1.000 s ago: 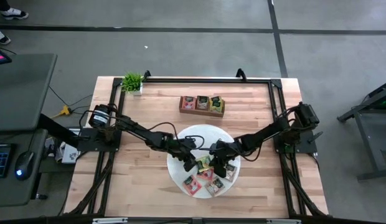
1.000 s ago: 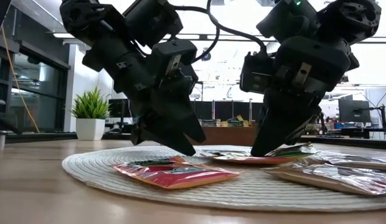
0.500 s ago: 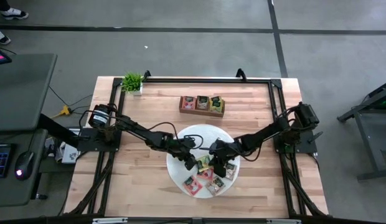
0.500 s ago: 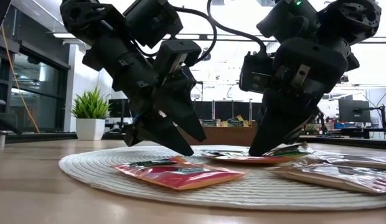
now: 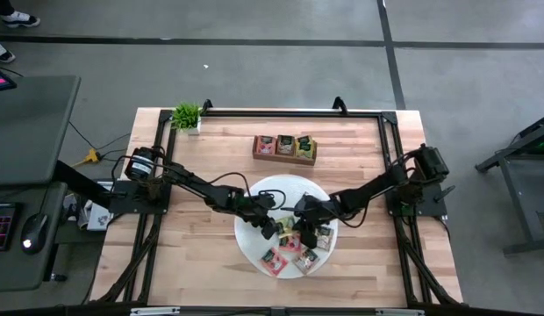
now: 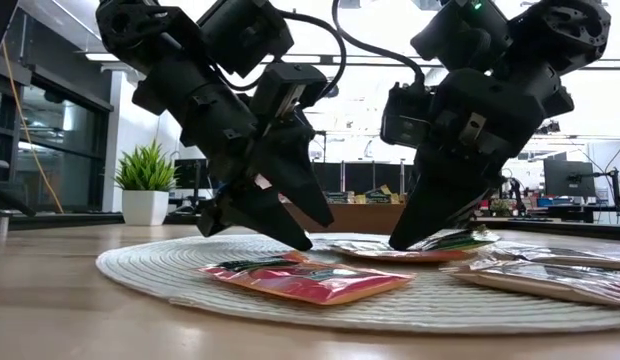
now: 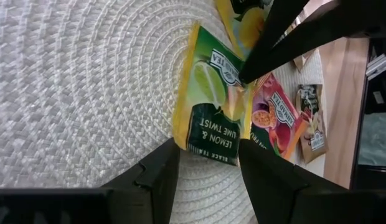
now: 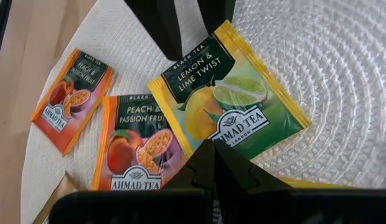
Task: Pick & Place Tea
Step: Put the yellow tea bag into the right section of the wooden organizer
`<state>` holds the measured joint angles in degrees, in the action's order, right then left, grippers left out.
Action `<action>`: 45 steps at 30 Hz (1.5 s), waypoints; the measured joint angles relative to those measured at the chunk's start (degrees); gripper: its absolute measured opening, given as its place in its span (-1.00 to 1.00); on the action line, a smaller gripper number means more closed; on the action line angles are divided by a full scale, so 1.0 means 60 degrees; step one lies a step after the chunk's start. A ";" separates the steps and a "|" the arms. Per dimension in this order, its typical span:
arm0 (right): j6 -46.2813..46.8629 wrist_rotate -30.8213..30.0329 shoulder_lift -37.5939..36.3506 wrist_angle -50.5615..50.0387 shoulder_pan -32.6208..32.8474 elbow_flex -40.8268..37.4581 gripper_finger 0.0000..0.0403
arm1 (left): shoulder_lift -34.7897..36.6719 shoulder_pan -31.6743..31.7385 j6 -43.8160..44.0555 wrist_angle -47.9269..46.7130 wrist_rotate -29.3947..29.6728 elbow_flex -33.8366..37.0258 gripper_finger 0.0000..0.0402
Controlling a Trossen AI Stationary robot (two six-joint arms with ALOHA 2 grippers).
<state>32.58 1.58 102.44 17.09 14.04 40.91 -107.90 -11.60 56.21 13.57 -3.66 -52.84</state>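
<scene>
Both arms are bent in over the round white woven mat (image 5: 254,200) in the middle of the desk (image 5: 193,263), their tips almost meeting above the scattered tea packets. The left gripper (image 7: 205,163) sits low on the mat with its two dark fingers apart, straddling one edge of a yellow-green lemon and lime twist packet (image 7: 211,106) that lies flat on the weave. The right gripper (image 8: 211,163) comes at the same packet (image 8: 233,99) from the opposite side; its fingers are pressed together into a single point that rests on the packet's edge, with nothing gripped between them. Just beside that packet lie two orange peach and passion fruit packets (image 8: 138,146), one touching it and a smaller-looking one (image 8: 71,98) nearer the mat's rim. Seen level across the desk, a red-pink packet (image 6: 310,280) lies flat at the front of the mat, with both grippers' tips down close to the weave behind it. Farther back on the desk stands the brown wooden tray (image 5: 285,147), already holding packets in its compartments, and a small potted plant (image 5: 187,115) sits at the far left corner.
</scene>
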 joint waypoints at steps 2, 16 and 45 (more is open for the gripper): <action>0.0001 -0.0008 0.0002 0.0068 -0.0052 -0.0007 -1.00 | -0.0007 0.0000 0.0000 0.0028 0.0010 0.0000 -0.16; 0.0035 0.0074 0.0006 0.0251 -0.0222 -0.0007 -1.00 | -0.0011 -0.0004 0.0182 0.0064 0.0893 0.0000 -0.19; 0.0095 0.0188 -0.0363 0.0794 -0.0218 0.0039 -1.00 | 0.0129 0.0217 -0.1194 0.0060 0.0699 0.0006 -1.00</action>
<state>33.15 2.71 100.26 21.85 12.73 41.14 -107.12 -10.29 49.04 13.93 0.53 -52.80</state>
